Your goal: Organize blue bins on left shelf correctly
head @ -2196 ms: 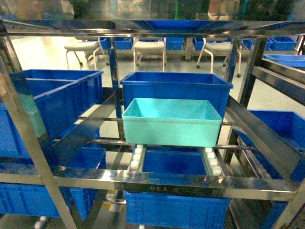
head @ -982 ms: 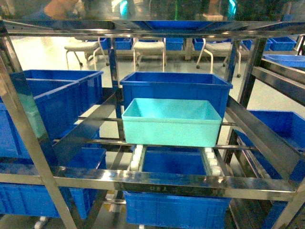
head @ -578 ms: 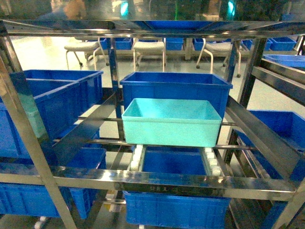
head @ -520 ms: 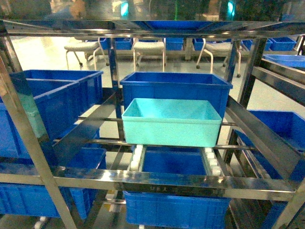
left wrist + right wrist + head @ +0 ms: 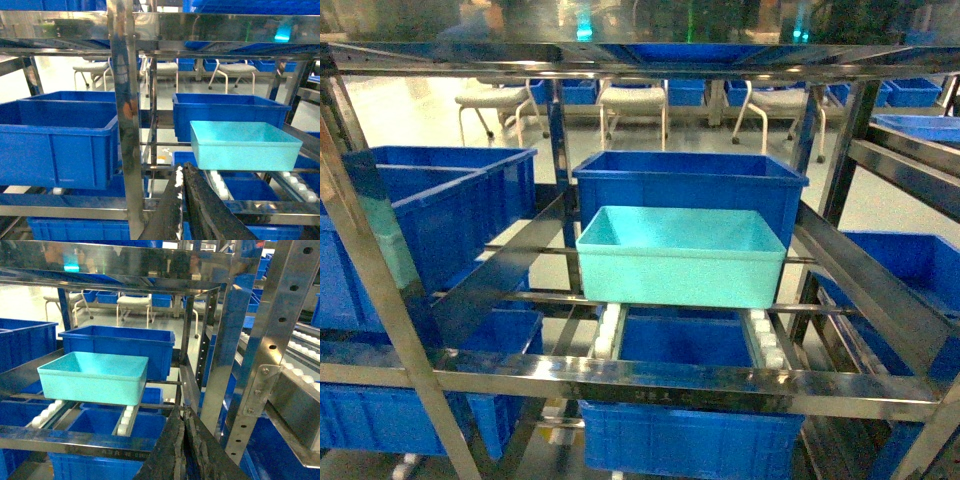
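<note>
Light bin (image 5: 680,255): turquoise, on the white rollers (image 5: 608,330) of the shelf (image 5: 690,383), middle level, near the front. Nothing inside.
Dark bin behind (image 5: 690,185): royal blue, taller, touching the back of the light bin or just behind it. Inside cannot be seen well.
Dark bins on the left (image 5: 430,220): two, side by side, same level, well apart from the light bin. Nothing seen inside.
Dark bin below (image 5: 685,420): one level down, under the light bin. Looks empty.
Dark bin on the right (image 5: 910,270): past the slanted rail.
Left claw (image 5: 181,175): pressed together at the tips, holding nothing, near side of the front rail.
Right claw (image 5: 181,416): pressed together too, holding nothing, right of the light bin.
Far back: white chairs (image 5: 632,100) on the floor.
</note>
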Controlling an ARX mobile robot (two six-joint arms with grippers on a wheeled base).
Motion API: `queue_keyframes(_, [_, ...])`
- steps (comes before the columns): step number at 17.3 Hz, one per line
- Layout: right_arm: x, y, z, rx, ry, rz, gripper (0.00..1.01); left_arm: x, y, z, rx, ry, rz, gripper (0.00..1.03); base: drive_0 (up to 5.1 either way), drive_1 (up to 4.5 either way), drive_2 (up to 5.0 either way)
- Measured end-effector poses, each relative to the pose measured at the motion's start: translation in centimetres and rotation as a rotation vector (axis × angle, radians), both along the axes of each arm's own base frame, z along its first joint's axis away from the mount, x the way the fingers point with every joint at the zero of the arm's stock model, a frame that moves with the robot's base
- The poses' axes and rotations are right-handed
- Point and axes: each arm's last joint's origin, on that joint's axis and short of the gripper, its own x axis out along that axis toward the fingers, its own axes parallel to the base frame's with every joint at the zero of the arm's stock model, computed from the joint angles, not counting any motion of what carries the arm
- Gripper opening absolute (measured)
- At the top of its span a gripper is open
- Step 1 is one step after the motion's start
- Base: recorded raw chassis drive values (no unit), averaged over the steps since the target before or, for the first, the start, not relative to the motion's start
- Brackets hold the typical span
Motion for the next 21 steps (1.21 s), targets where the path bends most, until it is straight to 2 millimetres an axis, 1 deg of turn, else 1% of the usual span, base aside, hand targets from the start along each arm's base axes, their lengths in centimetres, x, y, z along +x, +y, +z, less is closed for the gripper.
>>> queue_keyframes(1, [0.0,0.0,0.0,0.0,0.0,0.0,0.02,0.0,0.0,0.0,0.0,0.0,0.0,0.02,0.0,0.0,0.0])
queue_keyframes(2, [0.0,0.0,0.0,0.0,0.0,0.0,0.13,0.0,0.0,0.01,0.0,-0.001,0.0,0.13,0.0,0.0,0.0])
queue_keyframes(6, [0.0,0.0,0.0,0.0,0.0,0.0,0.7,0.0,0.0,0.0,0.0,0.0,0.0,0.69,0.0,0.0,0.0])
queue_keyframes(8, [0.0,0.0,0.0,0.0,0.0,0.0,0.95,0.0,0.0,0.0,0.0,0.0,0.0,0.95,0.0,0.0,0.0])
queue_keyframes(9, [0.0,0.0,0.0,0.0,0.0,0.0,1.0,0.0,0.0,0.0,0.0,0.0,0.0,0.99,0.0,0.0,0.0])
queue_keyframes(10, [0.0,0.0,0.0,0.0,0.0,0.0,1.0,0.0,0.0,0.0,0.001,0.0,0.0,1.0,0.0,0.0,0.0])
queue_keyframes(12, [0.0,0.0,0.0,0.0,0.0,0.0,0.97,0.0,0.0,0.0,0.001,0.0,0.0,0.97,0.0,0.0,0.0])
queue_keyframes(21, [0.0,0.0,0.0,0.0,0.0,0.0,0.98,0.0,0.0,0.0,0.002,0.0,0.0,0.98,0.0,0.0,0.0])
